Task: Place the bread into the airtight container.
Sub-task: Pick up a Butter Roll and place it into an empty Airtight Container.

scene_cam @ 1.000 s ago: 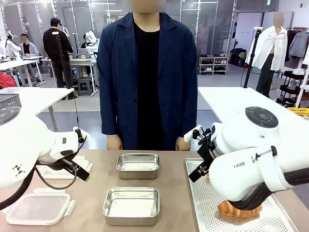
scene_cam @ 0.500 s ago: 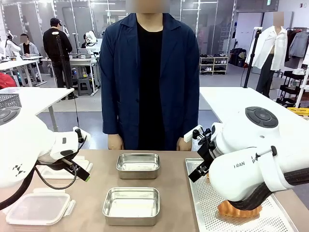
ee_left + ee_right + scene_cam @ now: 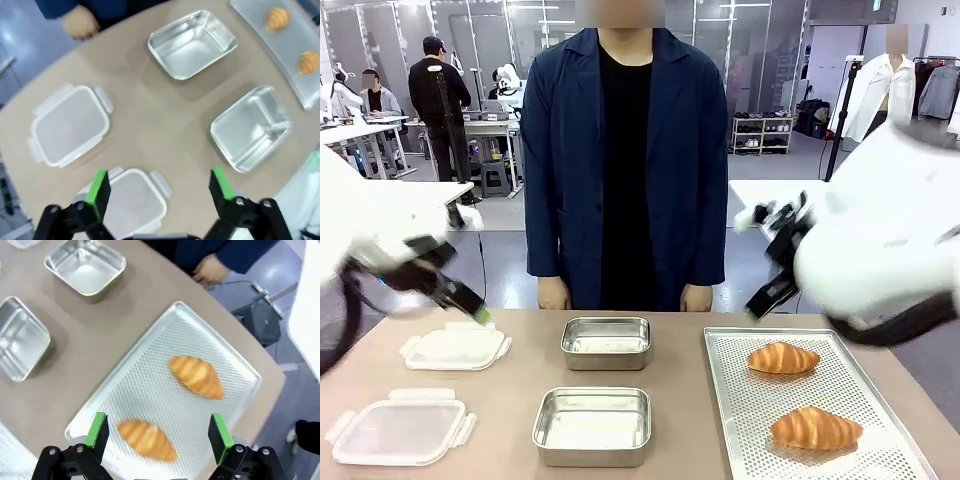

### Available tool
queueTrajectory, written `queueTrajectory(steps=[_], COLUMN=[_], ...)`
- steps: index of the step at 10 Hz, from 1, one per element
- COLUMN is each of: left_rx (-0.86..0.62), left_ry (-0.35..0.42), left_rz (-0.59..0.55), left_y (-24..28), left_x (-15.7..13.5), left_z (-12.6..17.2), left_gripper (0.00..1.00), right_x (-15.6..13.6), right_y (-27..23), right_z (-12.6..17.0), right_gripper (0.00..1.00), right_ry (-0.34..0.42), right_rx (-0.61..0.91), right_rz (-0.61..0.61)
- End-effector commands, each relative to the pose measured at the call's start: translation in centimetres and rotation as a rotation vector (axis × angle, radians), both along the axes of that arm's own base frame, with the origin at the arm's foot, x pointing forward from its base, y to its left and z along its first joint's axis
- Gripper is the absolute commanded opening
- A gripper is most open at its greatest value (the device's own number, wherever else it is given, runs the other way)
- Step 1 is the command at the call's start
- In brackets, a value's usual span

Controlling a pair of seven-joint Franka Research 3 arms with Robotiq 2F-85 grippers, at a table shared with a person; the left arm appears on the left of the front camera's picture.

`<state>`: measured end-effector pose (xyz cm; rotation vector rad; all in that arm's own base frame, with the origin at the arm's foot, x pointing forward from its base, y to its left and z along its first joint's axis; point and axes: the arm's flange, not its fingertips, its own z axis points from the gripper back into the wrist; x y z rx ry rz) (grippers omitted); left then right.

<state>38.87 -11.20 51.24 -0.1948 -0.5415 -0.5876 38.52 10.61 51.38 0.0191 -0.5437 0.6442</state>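
Observation:
Two croissants, the bread, lie on a perforated metal tray (image 3: 740,420): one farther back (image 3: 782,357) (image 3: 196,376), one nearer (image 3: 815,428) (image 3: 147,439). Two steel airtight containers stand open and bare inside at the table's middle, the far one (image 3: 606,342) (image 3: 192,44) and the near one (image 3: 592,425) (image 3: 251,127). My right gripper (image 3: 158,431) (image 3: 768,295) hangs open high above the tray, holding nothing. Above the left part of the table my left gripper (image 3: 159,186) (image 3: 460,295) is open too, with nothing between its fingers.
Two clear plastic lids lie at the left, one farther back (image 3: 455,348) (image 3: 70,124) and one near the front edge (image 3: 398,432) (image 3: 127,197). A person stands at the far side, hands (image 3: 557,293) at the table's edge.
Both arms have lifted up and away from the table. The right arm no longer covers the tray, so both croissants show. The left gripper rose almost straight up.

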Motion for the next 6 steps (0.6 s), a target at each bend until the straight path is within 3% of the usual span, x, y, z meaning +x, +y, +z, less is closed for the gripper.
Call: queueTrajectory(steps=[1, 3, 6], left_rx=[-0.024, -0.071, -0.090], left_ry=[0.001, -0.043, -0.129], left_rz=[-0.014, -0.012, 0.015], left_y=[4.8, 8.6, 12.0], left_x=[-2.4, -7.7, -14.5], left_z=[8.4, 16.0, 22.6], left_gripper=[1.00, 1.00, 1.00], right_x=[-2.4, -7.3, -15.4], right_y=[-5.1, -9.7, -14.4], right_z=[7.6, 14.1, 20.6], right_gripper=[1.00, 1.00, 1.00], right_ry=[0.002, -0.009, -0.114], right_rx=[0.003, 0.026, 0.061], right_rz=[0.061, 0.079, 0.138])
